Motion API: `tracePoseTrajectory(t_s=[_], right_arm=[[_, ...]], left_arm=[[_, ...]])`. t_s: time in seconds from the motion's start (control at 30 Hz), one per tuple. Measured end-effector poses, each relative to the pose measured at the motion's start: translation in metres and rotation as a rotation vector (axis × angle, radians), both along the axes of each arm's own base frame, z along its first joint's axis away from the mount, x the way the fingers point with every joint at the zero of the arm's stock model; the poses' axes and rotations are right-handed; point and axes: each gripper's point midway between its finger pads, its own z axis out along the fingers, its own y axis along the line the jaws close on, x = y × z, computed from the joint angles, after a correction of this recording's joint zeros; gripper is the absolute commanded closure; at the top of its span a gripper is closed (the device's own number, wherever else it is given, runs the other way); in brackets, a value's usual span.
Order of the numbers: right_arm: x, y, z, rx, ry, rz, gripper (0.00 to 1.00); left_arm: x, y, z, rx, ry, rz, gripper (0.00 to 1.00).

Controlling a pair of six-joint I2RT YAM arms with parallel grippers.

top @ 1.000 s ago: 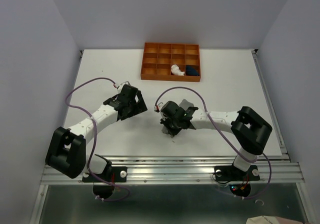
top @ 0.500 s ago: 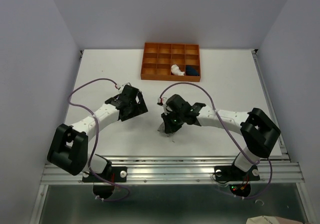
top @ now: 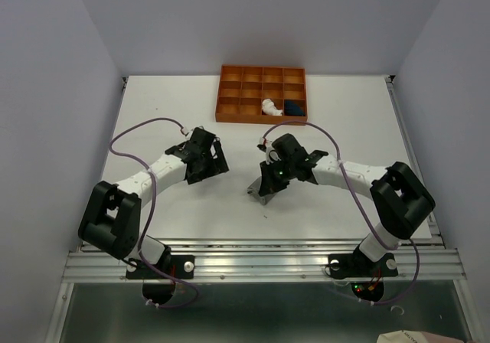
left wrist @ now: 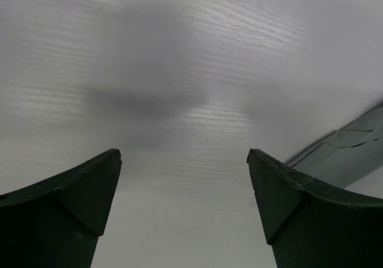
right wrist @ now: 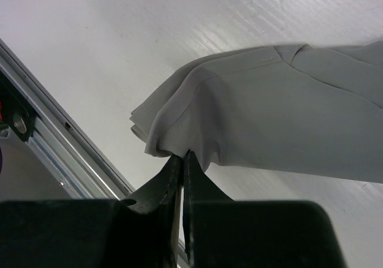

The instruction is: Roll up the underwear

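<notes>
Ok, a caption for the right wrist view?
Right gripper shut on an edge of the grey underwear, over the white table.

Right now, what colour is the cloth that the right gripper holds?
Plain grey, no pattern. The underwear in the right gripper shows best in the right wrist view.

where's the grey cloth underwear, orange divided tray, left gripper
grey cloth underwear (right wrist: 287, 118): right wrist view, mid fabric
orange divided tray (top: 239, 118): top view, near wall
left gripper (left wrist: 182, 160): left wrist view, bottom corners
</notes>
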Motion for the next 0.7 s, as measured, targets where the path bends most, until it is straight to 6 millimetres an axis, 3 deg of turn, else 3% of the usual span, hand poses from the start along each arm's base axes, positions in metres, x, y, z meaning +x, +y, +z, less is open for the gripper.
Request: tracePoseTrajectory(t_s=[0.27, 0.5, 0.7], right_arm=[[0.013, -0.007, -0.006, 0.009, 0.032, -0.051, 0.99], [0.017, -0.016, -0.016, -0.015, 0.041, -0.081, 0.97], [0.025, -0.024, -0.026, -0.041, 0.052, -0.116, 0.96]], left_arm=[[0.001, -0.006, -0.003, -0.013, 0.018, -0.030, 0.01], [-0.001, -0.033, 0.003, -0.124, 0.013, -0.136, 0.01], [-0.015, -0.063, 0.003, -0.176, 0.012, -0.256, 0.01]])
